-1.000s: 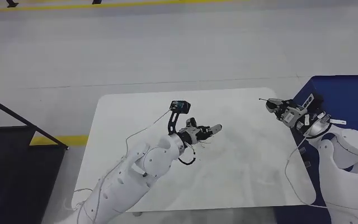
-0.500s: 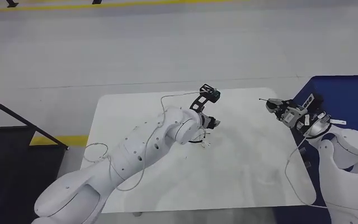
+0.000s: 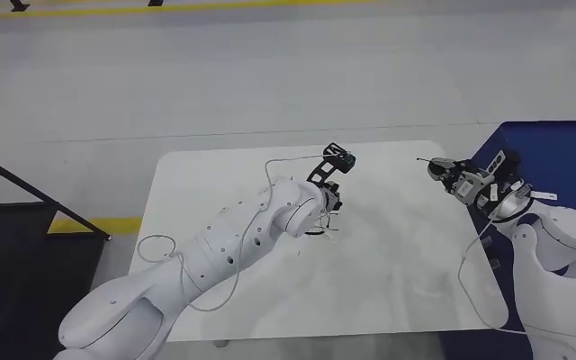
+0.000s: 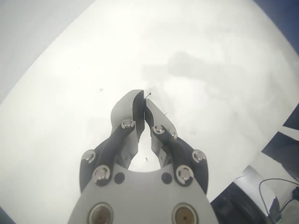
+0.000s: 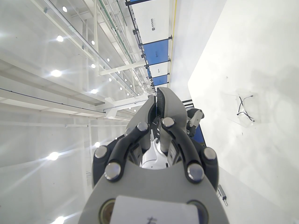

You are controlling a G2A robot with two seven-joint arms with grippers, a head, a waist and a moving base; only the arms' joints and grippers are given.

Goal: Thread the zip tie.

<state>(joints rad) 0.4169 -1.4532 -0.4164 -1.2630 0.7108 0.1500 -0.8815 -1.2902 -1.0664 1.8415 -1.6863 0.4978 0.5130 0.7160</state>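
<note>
1. Overhead, we see a smooth white table (image 3: 405, 270) with rounded corners, its matte top faintly smudged. A blue mat (image 3: 540, 144) lies beside its right edge.
2. We find the left gripper (image 4: 143, 95) over the middle of the table. It has two curved, pale-grey fingers on black links with shiny round rivets, and their dark pads are pressed together.
3. Nothing is pinched between those pads. The small head of a zip tie on the table shows just beside the fingertips, while the rest is hidden behind the fingers.
4. We see the right gripper (image 3: 435, 167) held at the table's far right edge, well apart from the left one. Its fingers are likewise closed.
5. From its tips juts a zip tie (image 3: 423, 162). It is a stiff black strand pointing towards the table's middle and ending in a tiny knob.
6. On the tabletop, from the right wrist, we make out a clear, glossy sheet (image 5: 251, 108). A few loose black ties (image 5: 240, 104) lie curled on it, well apart from the right gripper.
</note>
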